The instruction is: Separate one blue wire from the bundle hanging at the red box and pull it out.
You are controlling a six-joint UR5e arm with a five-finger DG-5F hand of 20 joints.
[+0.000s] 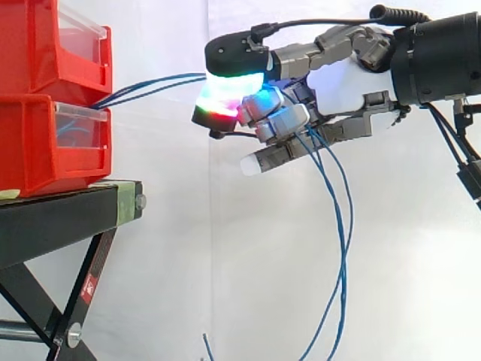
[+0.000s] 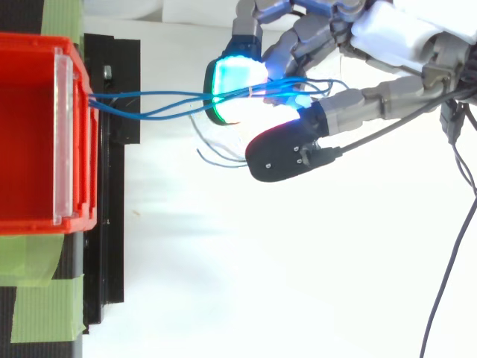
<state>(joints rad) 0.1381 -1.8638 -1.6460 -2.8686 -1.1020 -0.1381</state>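
Hand [image 1: 342, 83]: seen clamped on the blue wires [image 2: 149, 96], held out to the right of the bins.
Blue wires: stretched from between the stacked red bins [image 1: 30, 45] to the hand, loose ends left hanging below it.
Bins: carried on the black stand [image 1: 60, 210].

Two red bins [image 1: 37, 45] are stacked on one black stand [image 1: 60, 214]. There is one robot hand [image 1: 342, 83]. About three blue wires [image 2: 134, 95] show; where they cross, the exact count cannot be told. Green tape [image 2: 45, 313] appears in three patches.
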